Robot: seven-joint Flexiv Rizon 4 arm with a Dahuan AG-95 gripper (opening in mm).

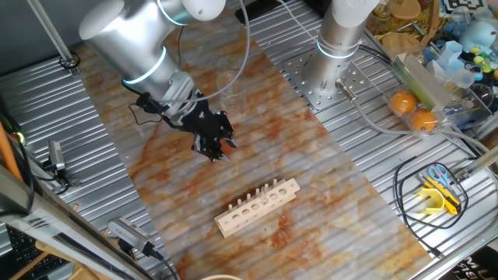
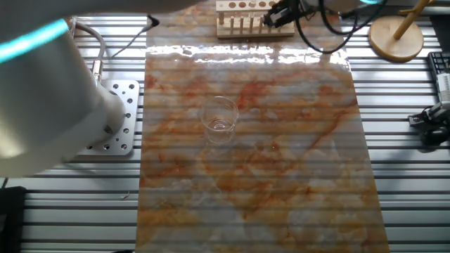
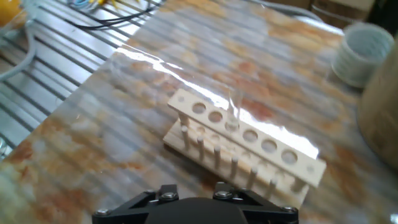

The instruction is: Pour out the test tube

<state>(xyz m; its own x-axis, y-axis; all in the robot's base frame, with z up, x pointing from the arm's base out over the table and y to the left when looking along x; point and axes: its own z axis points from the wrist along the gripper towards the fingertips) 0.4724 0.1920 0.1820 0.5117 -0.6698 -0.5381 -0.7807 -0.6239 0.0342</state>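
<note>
One black two-finger gripper (image 1: 220,148) in one fixed view, hanging above the marbled mat with nothing visibly held; finger gap unreadable here. One pale wooden peg rack (image 1: 258,206) lies ahead of and below it, one clear glass beaker (image 1: 231,90) behind it. Other fixed view: beaker (image 2: 220,121) mid-mat, well apart from the tool (image 2: 280,14), which sits just beside the rack (image 2: 253,19) at the far edge. Hand view: both fingers show at the bottom edge, with a gap between them. One slender clear glass test tube (image 3: 234,109) stands upright in the third rack hole, straight ahead. Step judged: approach, tube not yet grasped. Next: descend, close on the tube, lift clear.
</note>
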